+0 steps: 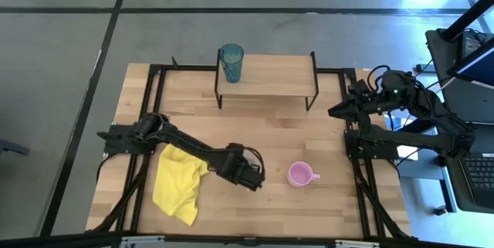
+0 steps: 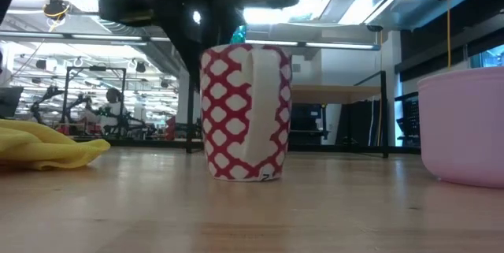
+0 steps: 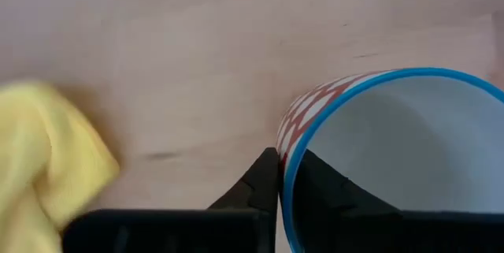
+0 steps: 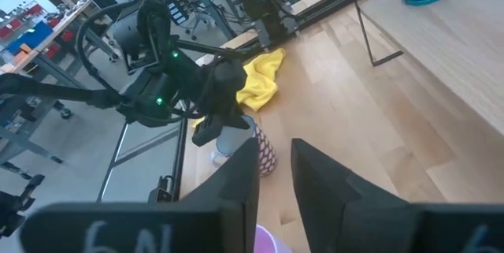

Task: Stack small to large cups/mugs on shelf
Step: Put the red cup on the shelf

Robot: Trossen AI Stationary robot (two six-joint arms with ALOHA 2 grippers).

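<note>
Red and white diamonds cover the small mug (image 2: 246, 111) we see standing upright on the table. Our left gripper (image 3: 285, 176) is right on it, one finger outside the wall and one inside, pinching its blue rim. The shelf (image 1: 266, 76) lies well away, across the table, with the teal tumbler (image 1: 231, 62) at its left end. The pink mug (image 1: 300, 174) sits near. Our right gripper (image 4: 274, 166) waits, slightly open, empty.

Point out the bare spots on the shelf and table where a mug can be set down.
The shelf is bare from the teal tumbler at its left end to its right end. The tabletop lies open between shelf and pink mug. Crowded: the front left, where the yellow cloth lies beside the left hand, whose fingers straddle the patterned mug's rim.
</note>
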